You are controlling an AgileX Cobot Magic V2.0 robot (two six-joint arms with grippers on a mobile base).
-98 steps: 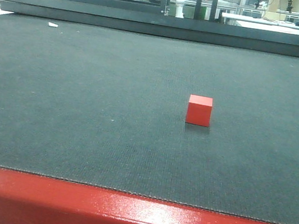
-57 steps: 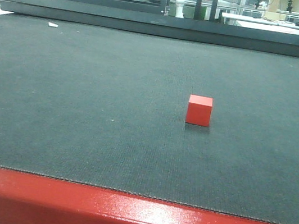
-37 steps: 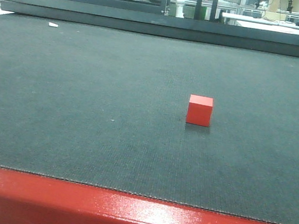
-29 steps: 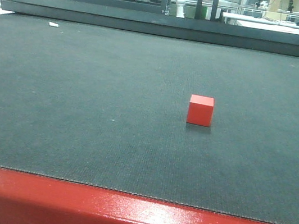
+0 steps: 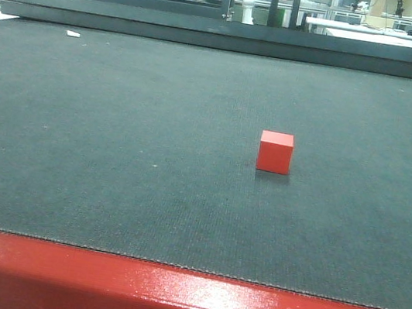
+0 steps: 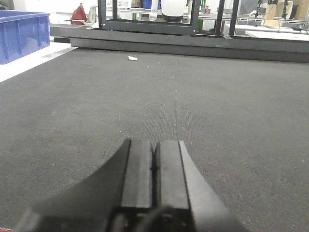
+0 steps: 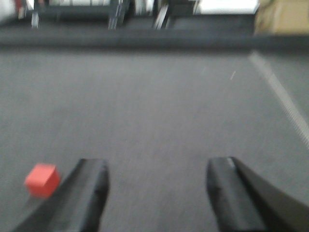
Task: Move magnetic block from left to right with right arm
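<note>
The magnetic block, a small red cube, rests alone on the dark mat, a little right of centre in the front view. No arm shows in that view. In the blurred right wrist view the block lies at the lower left, just outside the left finger. My right gripper is open, with bare mat between its fingers. My left gripper is shut with its pads pressed together and nothing held, well above the mat.
A red table edge runs along the front. A raised dark ledge closes the back of the mat. A small white scrap lies at the far left. A blue bin stands off the mat's left side.
The block stays in the same place on the mat. No arm enters the front view.
</note>
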